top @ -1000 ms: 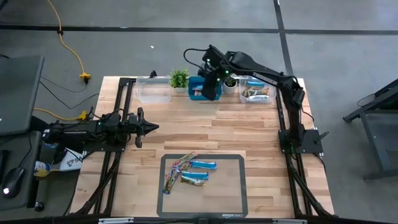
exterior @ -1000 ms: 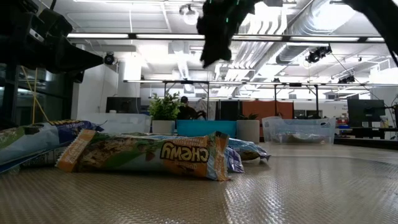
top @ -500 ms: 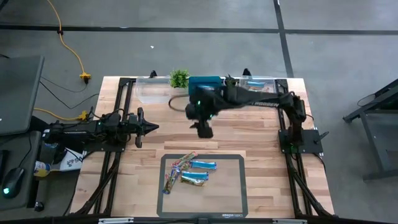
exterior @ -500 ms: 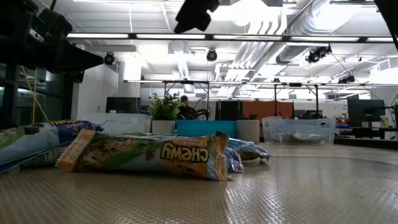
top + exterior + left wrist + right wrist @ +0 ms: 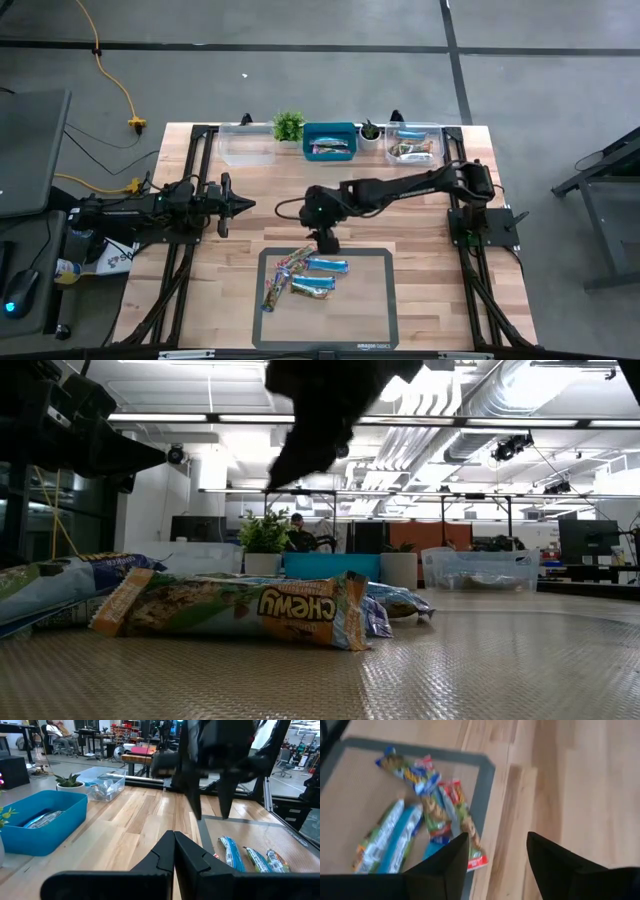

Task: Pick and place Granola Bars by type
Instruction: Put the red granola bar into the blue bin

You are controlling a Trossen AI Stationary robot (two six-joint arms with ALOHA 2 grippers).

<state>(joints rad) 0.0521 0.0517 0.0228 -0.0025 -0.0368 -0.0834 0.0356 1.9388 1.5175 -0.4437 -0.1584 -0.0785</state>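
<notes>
We see the dark right arm stretched from 3 o'clock toward the table's middle, its right gripper (image 5: 327, 240) pointing down toward 6 o'clock, jaws spread and empty. The left gripper (image 5: 243, 204) waits at 9 o'clock, jaws pressed together.

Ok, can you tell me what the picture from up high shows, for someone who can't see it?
The right gripper hangs open and empty at the edge of a grey mat holding several granola bars. The left gripper waits, shut, at the table's left.
</notes>
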